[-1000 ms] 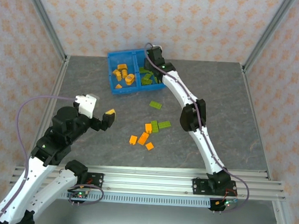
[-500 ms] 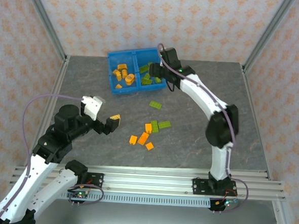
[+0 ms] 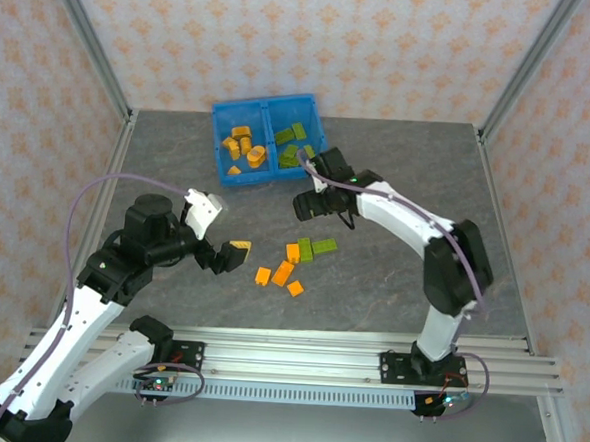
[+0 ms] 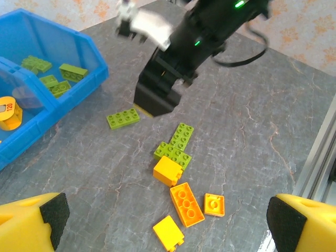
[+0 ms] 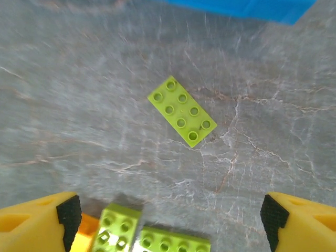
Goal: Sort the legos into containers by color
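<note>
Overhead, right arm (image 3: 401,205) covers lone green lego (image 5: 181,111); left jaws, right jaws wide apart, empty.

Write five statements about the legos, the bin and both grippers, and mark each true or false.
1. One green brick lies alone on the table, outside the blue bin. True.
2. The left gripper is shut on an orange brick. False: it is open and holds nothing.
3. Seen from the top camera, the bin's left compartment holds orange bricks and the right one green bricks. True.
4. Every orange brick is already in the bin. False: several loose orange bricks lie on the table beside two green ones.
5. The right gripper hangs over the bin. False: it is over the table, open, above the lone green brick.
</note>
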`<state>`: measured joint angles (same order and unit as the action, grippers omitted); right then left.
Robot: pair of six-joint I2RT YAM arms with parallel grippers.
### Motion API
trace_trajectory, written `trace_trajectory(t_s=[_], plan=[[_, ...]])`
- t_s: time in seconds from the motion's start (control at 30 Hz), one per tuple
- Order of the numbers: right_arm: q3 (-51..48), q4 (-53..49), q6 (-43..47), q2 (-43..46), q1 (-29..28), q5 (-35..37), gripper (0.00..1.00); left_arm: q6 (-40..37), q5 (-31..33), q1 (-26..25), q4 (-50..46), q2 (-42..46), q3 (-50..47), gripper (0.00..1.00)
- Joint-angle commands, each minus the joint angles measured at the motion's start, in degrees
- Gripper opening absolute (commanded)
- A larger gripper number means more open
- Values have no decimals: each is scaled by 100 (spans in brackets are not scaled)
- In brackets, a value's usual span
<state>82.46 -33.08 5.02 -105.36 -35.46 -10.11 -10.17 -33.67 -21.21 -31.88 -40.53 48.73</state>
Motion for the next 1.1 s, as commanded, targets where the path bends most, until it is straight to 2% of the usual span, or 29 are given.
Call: trace_trajectory(t_s=[0.0, 0.23, 0.4, 0.73, 1.07], plan=[[624, -585, 529, -588, 13, 404, 90, -105, -82, 53, -151, 54, 189, 100], [1709, -768, 794, -1710, 22, 544, 89, -152, -8, 52, -196, 116, 180, 100], [2174, -948, 809, -2256, 95, 339, 82, -145, 9, 58, -204, 131, 181, 100], [1685, -830, 668, -2281, 106, 220, 56, -156, -8, 49, -196, 131, 181, 100], [1291, -784, 537, -2176, 101, 265, 40, -159, 18, 49, -208, 129, 178, 100]])
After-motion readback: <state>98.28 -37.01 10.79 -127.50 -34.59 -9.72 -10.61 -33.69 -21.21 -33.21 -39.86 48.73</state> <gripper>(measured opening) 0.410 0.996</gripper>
